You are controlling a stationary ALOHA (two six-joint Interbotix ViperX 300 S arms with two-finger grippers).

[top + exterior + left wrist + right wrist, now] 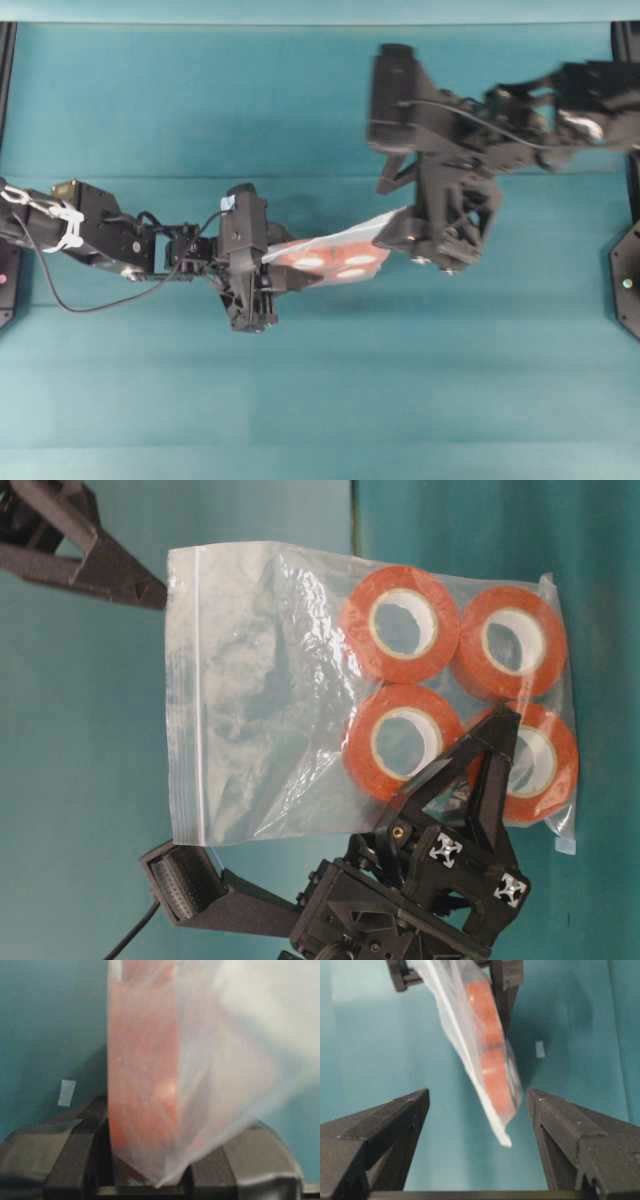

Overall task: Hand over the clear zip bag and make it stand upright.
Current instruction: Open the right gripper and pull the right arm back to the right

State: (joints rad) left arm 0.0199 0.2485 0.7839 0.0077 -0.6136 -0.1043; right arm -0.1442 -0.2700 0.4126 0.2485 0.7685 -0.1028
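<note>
The clear zip bag [345,255] hangs in the air between the two arms, with several orange-red tape rolls [400,625] showing through it. My left gripper [285,272] is shut on the roll end of the bag; in the left wrist view the bag [165,1060] rises from between its jaws [155,1172]. My right gripper [393,210] is open at the bag's other end. In the right wrist view a bag [487,1055] corner hangs between its spread fingertips [477,1095] without touching either. In the table-level view one of its fingers [100,565] points at the zip edge.
The teal table [320,400] lies below both arms. A small pale tape scrap [540,1049] lies on it; it also shows in the left wrist view [66,1092]. Black frame parts [625,280] stand at the table's side edges.
</note>
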